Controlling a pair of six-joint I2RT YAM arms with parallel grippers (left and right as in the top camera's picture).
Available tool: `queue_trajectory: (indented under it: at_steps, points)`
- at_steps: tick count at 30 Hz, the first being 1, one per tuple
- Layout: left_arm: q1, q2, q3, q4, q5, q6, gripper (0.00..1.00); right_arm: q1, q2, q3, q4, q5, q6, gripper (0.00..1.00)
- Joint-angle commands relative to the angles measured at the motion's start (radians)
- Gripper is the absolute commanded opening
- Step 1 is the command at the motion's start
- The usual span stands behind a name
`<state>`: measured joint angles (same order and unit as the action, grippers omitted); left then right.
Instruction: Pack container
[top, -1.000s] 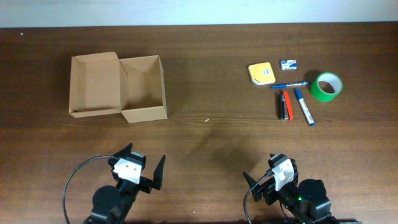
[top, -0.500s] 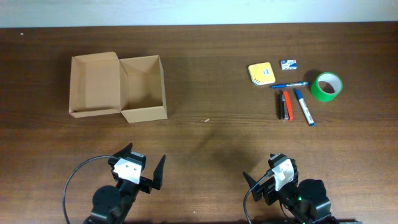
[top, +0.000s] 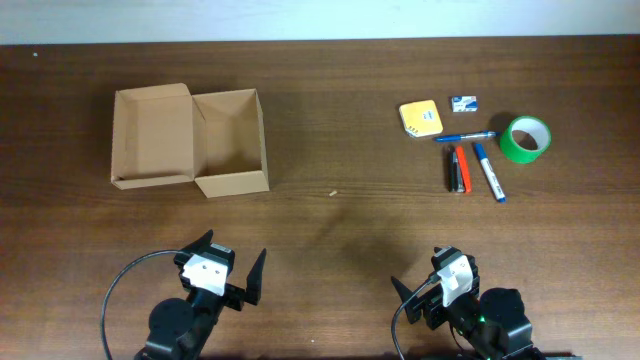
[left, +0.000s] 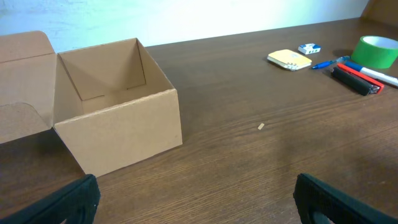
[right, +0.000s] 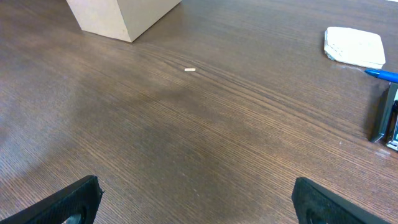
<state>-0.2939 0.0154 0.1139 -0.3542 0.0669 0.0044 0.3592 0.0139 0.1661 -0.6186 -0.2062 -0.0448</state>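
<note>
From above, the container (top: 230, 135) stands open on the far left of the desk (top: 340, 90), its lid flap folded outward. The left gripper (top: 228, 262) and right gripper (top: 432, 280) sit at the near edge. In the left wrist view, its fingers (left: 68, 202) are spread wide and the container is ahead-left. In the right wrist view, the fingers (right: 336, 199) are likewise apart, with only the container's corner showing top-left.

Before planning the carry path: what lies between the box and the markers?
Overhead: between box and markers, only a tiny pale scrap.
</note>
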Motion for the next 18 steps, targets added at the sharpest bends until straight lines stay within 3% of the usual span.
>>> queue_trajectory:
  at_steps: [1, 18]
  points:
    - [0.005, -0.010, -0.007, 0.003, -0.007, 0.011, 0.99, 0.008, -0.011, -0.007, 0.005, 0.009, 0.001, 0.99]
    - [0.005, -0.010, -0.007, 0.010, -0.018, 0.011, 0.99, 0.008, -0.011, -0.007, 0.005, 0.009, 0.001, 0.99]
